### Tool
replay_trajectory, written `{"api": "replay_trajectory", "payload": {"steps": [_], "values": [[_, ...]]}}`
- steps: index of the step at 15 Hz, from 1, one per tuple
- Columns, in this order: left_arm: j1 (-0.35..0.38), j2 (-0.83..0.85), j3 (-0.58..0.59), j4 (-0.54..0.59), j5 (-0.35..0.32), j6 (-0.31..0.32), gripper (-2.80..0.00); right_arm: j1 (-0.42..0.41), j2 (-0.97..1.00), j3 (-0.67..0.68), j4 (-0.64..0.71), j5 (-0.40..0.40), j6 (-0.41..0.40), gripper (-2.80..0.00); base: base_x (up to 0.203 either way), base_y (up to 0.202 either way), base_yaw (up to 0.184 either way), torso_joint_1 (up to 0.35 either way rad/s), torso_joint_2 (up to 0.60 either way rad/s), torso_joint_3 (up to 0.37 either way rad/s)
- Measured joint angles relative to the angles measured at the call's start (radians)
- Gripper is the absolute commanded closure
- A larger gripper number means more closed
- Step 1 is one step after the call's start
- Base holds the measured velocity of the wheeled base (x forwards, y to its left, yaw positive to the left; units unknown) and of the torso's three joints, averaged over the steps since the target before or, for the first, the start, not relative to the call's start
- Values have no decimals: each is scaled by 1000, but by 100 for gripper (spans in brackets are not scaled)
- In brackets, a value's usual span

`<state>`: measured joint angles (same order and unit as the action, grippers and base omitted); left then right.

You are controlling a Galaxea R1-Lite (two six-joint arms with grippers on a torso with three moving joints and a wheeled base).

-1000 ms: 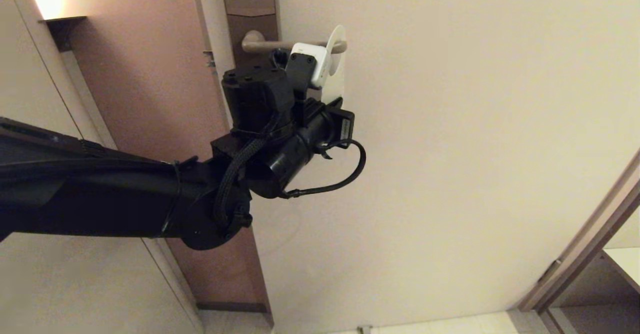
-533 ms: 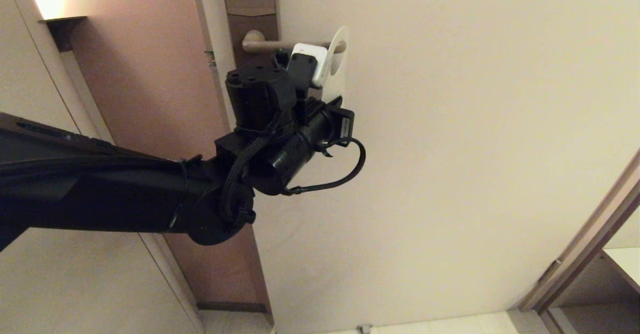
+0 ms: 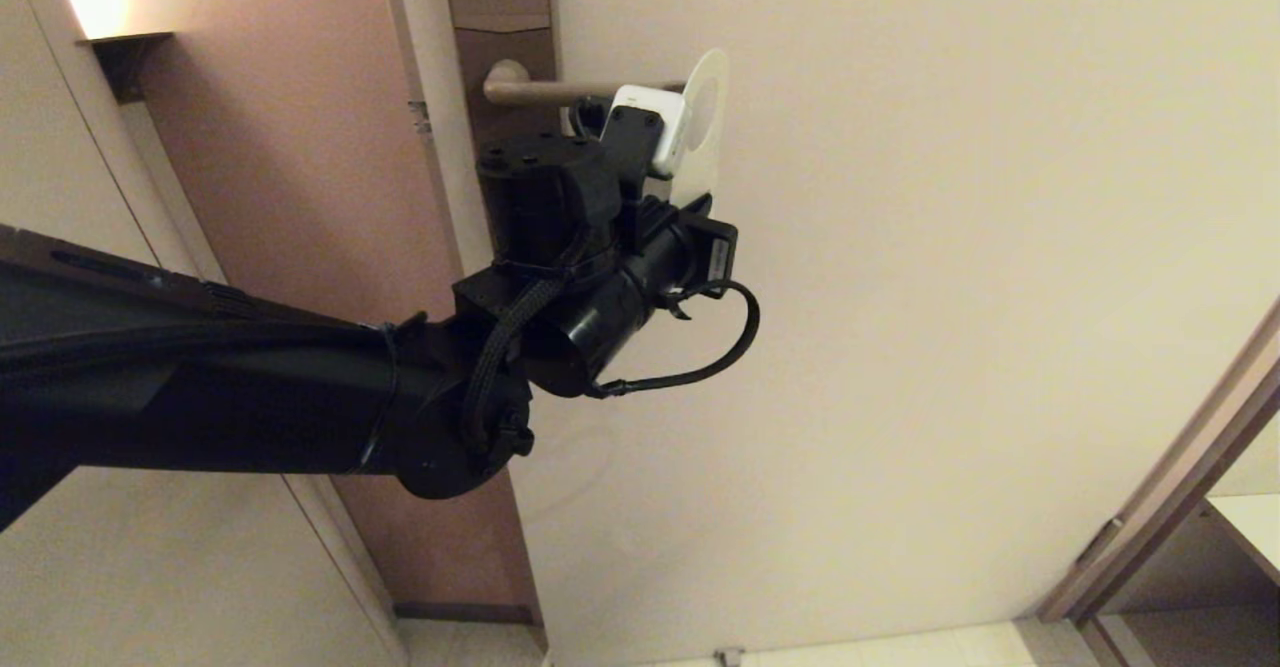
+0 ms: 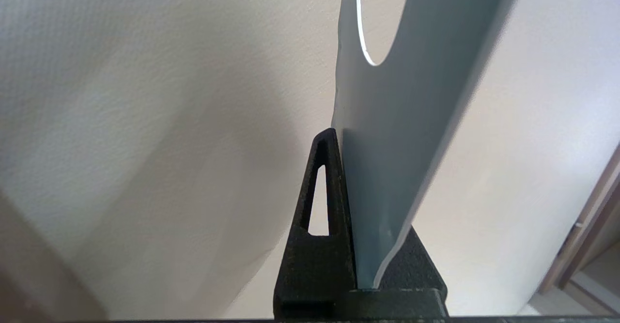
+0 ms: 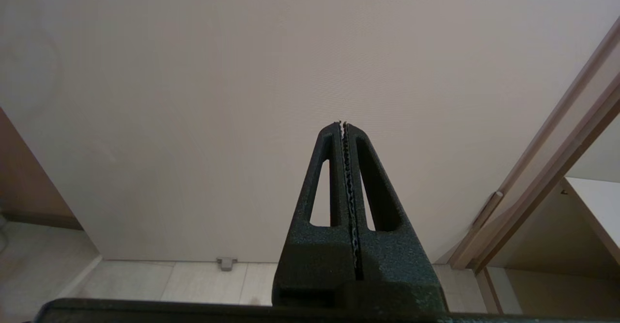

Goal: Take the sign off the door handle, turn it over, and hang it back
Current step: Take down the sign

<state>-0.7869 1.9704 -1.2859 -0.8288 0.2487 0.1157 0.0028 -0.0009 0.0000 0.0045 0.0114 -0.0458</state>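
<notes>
I have the left tool [image 4: 356,245] closed on the lower part of the sign [image 3: 700,122], the card pinched edge-on between its two black fingers [image 4: 317,202] in the left wrist view. The face turned toward that camera is the blue-grey one; I can read no lettering on it from here. In the head view the white face shows, and the oval hole sits at the free end of the door handle [image 3: 570,92].

Position of the sign: held up at handle height, just off the rounded tip of the lever, close in front of the pale door panel [image 3: 950,247]. In the head view I cannot tell whether the tip of the lever is inside the hole or whether the card is clear of it; in the left wrist view only wall shows through the part of the hole in view.

Progress, in my judgement: the grasp is made and the removal is at or near completion. The turning over is not done, and the re-hanging is all to come.

The right tool [image 5: 345,129] is fully closed on nothing, low and well apart from the handle, pointing about level at the door panel. It does not appear in the head view.
</notes>
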Motion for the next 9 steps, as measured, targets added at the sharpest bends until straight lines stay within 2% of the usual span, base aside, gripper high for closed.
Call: {"api": "replay_trajectory", "payload": {"steps": [5,7,9], "values": [[-28,2,-4,2,-11,0,0,0,0,0,0,1,0,0,0,0,0,0,0,0],[-31,-7,5,3,-66,0,0,0,0,0,0,0,1,0,0,0,0,0,0,0],[-31,-21,17,4,-185,-2,0,0,0,0,0,0,0,0,0,0,0,0,0,0]]}}
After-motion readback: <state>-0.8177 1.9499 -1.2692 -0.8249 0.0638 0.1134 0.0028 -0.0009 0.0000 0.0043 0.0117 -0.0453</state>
